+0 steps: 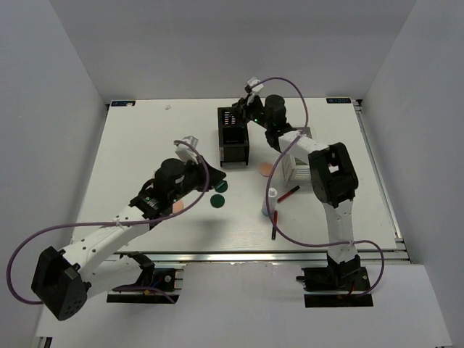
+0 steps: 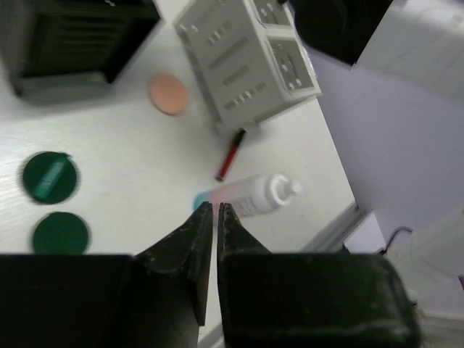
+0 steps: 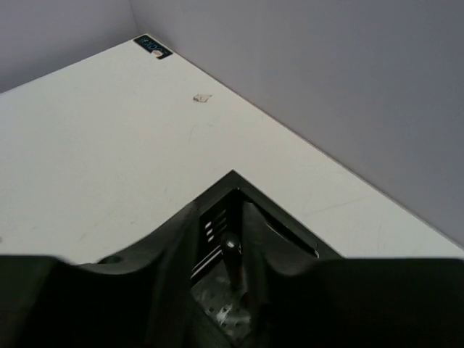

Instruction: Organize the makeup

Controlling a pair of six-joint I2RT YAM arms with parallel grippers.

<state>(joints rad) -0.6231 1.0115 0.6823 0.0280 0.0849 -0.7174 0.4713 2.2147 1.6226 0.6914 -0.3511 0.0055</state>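
Note:
My left gripper (image 1: 210, 174) (image 2: 215, 207) is shut and empty, held above the table. Just beyond its tips lies the small white bottle (image 2: 255, 196) (image 1: 271, 203). A red pencil-like tube (image 2: 230, 154) (image 1: 288, 192) lies past it, and another lies nearer the front. Two dark green discs (image 2: 48, 176) (image 2: 60, 233) and a peach puff (image 2: 169, 93) lie to the left. My right gripper (image 1: 243, 110) (image 3: 225, 217) hangs over the back of the black organizer box (image 1: 233, 136). Its jaws stand apart, with a dark pencil tube (image 3: 232, 254) upright between them, inside the box.
The white slotted organizer box (image 1: 297, 156) (image 2: 246, 54) stands right of the black one (image 2: 72, 36). A second peach item (image 1: 177, 206) shows under my left arm. The table's front rail (image 1: 275, 255) runs near the bottle. Grey walls surround the table.

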